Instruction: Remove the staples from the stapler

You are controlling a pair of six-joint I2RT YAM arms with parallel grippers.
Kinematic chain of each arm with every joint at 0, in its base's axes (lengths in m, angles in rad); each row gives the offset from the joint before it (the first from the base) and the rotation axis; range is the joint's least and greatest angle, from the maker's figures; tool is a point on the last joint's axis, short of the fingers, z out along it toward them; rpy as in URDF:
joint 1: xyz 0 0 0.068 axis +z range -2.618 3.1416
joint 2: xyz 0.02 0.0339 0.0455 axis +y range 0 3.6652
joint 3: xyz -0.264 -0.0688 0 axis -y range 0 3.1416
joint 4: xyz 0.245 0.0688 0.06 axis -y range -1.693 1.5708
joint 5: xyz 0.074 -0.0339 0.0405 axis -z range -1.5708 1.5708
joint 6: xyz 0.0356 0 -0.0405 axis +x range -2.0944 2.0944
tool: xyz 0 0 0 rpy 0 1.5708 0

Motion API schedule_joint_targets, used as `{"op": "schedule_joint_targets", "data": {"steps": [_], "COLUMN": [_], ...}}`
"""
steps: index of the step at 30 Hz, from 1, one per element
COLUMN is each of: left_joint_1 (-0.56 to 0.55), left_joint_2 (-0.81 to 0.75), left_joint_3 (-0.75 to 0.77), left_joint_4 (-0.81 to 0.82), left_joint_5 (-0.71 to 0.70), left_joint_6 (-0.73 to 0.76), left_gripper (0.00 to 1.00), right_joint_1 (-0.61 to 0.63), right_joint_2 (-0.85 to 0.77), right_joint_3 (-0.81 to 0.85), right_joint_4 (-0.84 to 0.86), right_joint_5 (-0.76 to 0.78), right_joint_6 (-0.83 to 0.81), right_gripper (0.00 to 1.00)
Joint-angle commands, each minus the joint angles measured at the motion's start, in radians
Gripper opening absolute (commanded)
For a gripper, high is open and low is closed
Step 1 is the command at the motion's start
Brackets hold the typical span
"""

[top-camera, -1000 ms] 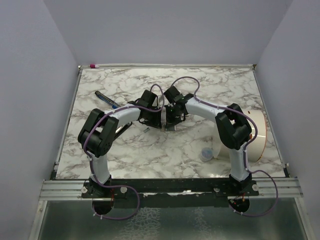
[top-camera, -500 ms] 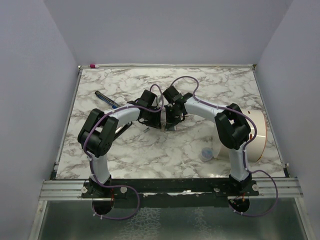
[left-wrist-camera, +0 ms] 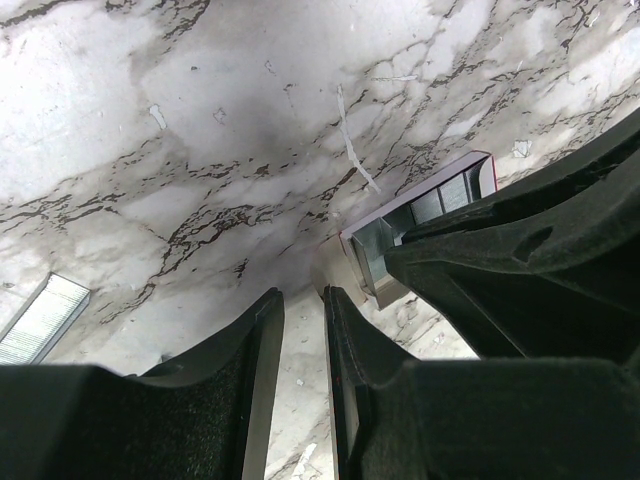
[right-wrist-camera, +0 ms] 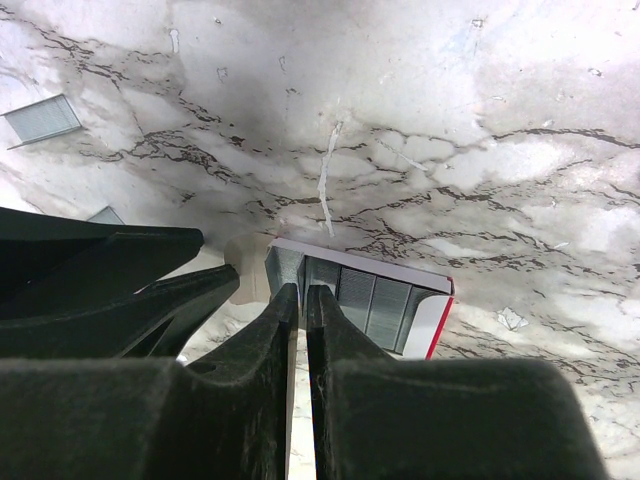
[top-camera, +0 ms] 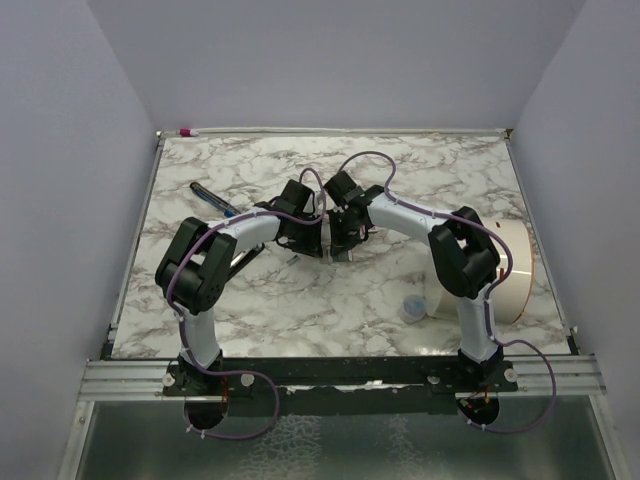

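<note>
crowding the staple box, left gripper (left-wrist-camera: 302,296) at its 9 o'clock end, right gripper (right-wrist-camera: 300,291) over it, both stood barely parted; any grip was unclear

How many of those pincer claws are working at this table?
2. The left pincer and the right pincer sit close together at mid-table, tips down by a small white piece with a red edge. No other one shows in any view.

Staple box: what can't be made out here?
Right wrist: right hand covers the near edge of the small white, red-edged staple box; grip unclear.
Left wrist: right hand's black body hides part of the box.
Top external: left hand and right hand crowd the box; too small.
</note>
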Motion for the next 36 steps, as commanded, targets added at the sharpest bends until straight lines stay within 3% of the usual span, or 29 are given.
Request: {"op": "schedule_joint_targets", "data": {"steps": [1,6,13,17,25,36], "left_joint_1": [-0.018,-0.019,-0.019,-0.018,0.02,0.039], "left_joint_2": [-0.042,-0.044,-0.053,-0.057,-0.041,-0.028], "left_joint_3": [-0.006,-0.006,-0.01,-0.015,-0.045,-0.049], "left_joint_4": [0.003,0.004,0.012,0.017,0.075,0.075], "left_joint_5": [0.039,0.04,0.046,0.047,0.141,0.146], "left_joint_6": [0.048,0.05,0.049,0.048,0.003,0.004], "left_gripper": [0.27,0.27,0.27,0.27,0.26,0.24], "right_joint_1": [0.042,0.042,0.042,0.023,-0.064,-0.121], "right_joint_2": [0.018,-0.001,-0.044,-0.071,-0.137,-0.025], "right_joint_3": [0.019,0.016,0.004,0.005,-0.137,-0.092], "right_joint_4": [0.012,0.011,0.041,0.077,0.293,0.35], "right_joint_5": [-0.004,-0.006,0.016,-0.012,-0.251,-0.455], "right_joint_6": [-0.018,-0.029,-0.074,-0.087,-0.123,-0.213], "right_gripper": [0.1,0.11,0.24,0.24,0.24,0.18]}}
